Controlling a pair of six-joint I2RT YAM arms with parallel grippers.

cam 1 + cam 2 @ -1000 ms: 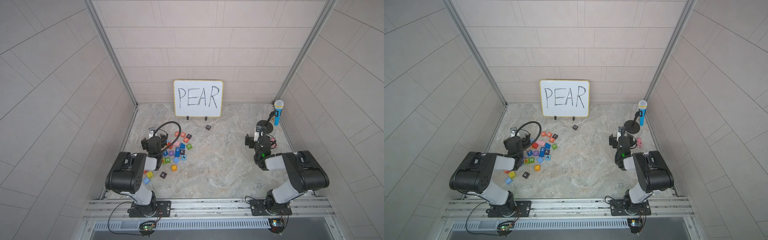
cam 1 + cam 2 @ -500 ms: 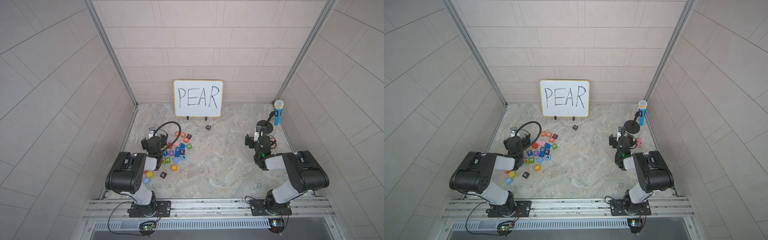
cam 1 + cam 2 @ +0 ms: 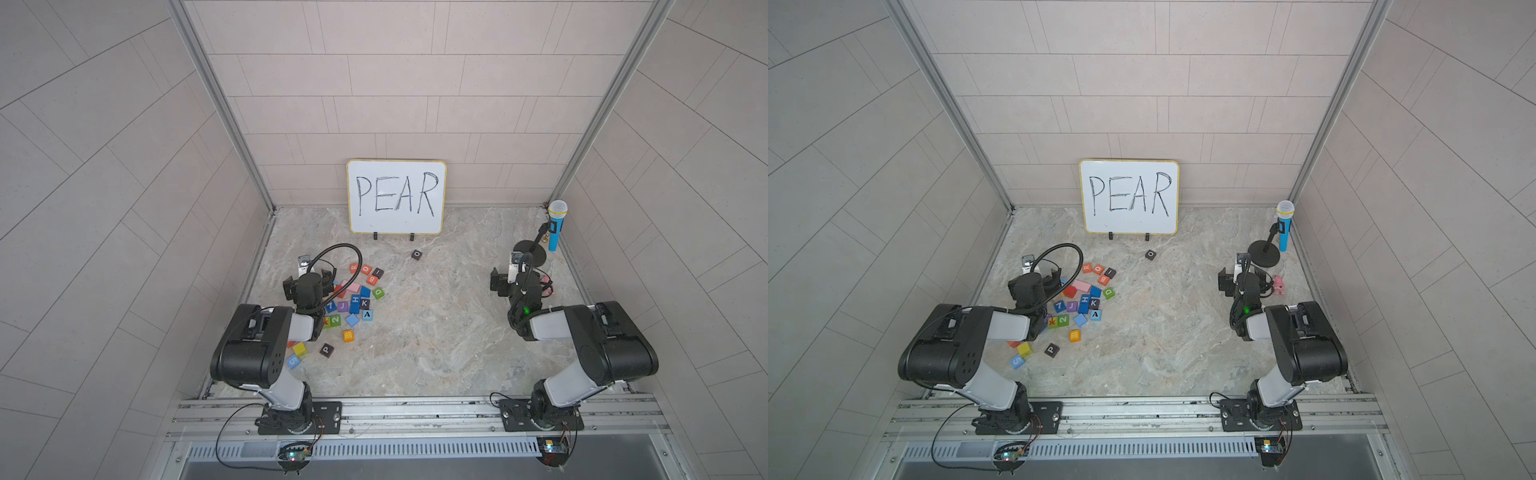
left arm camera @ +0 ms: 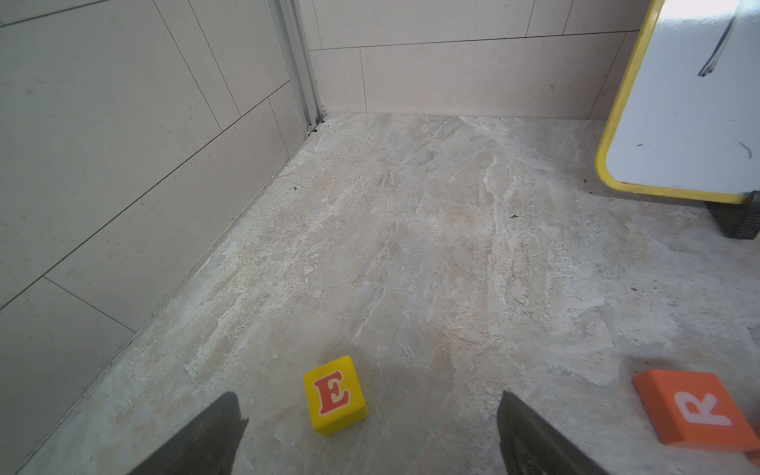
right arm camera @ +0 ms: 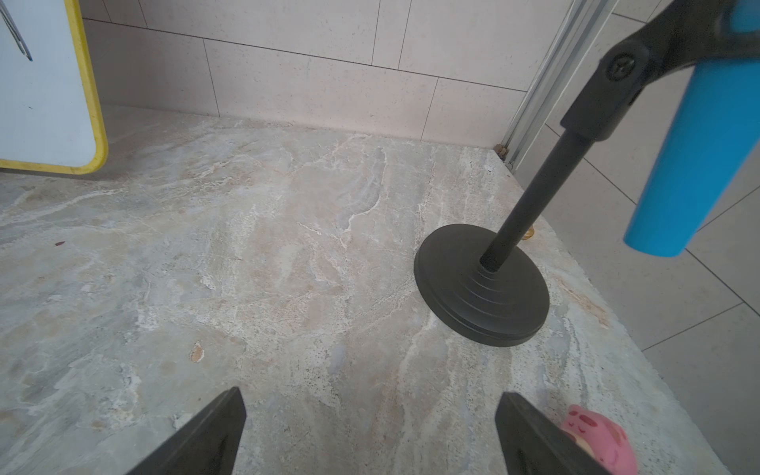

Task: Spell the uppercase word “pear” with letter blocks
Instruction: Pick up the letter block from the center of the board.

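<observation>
Now the left gripper (image 4: 370,394) is spread wide and empty, yellow E block (image 4: 335,395) just ahead between its tips, orange R block (image 4: 695,407) off beside; right gripper (image 5: 370,391) gapes empty near the microphone stand (image 5: 481,288).

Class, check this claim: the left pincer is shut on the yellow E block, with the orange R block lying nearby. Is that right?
No. The left wrist view shows the left pincer open, jaws wide apart, with the yellow E block lying free on the floor. The orange R block does lie nearby.

Whiteboard (image 4: 678,103), left claw (image 4: 368,395): partly off-frame
</observation>
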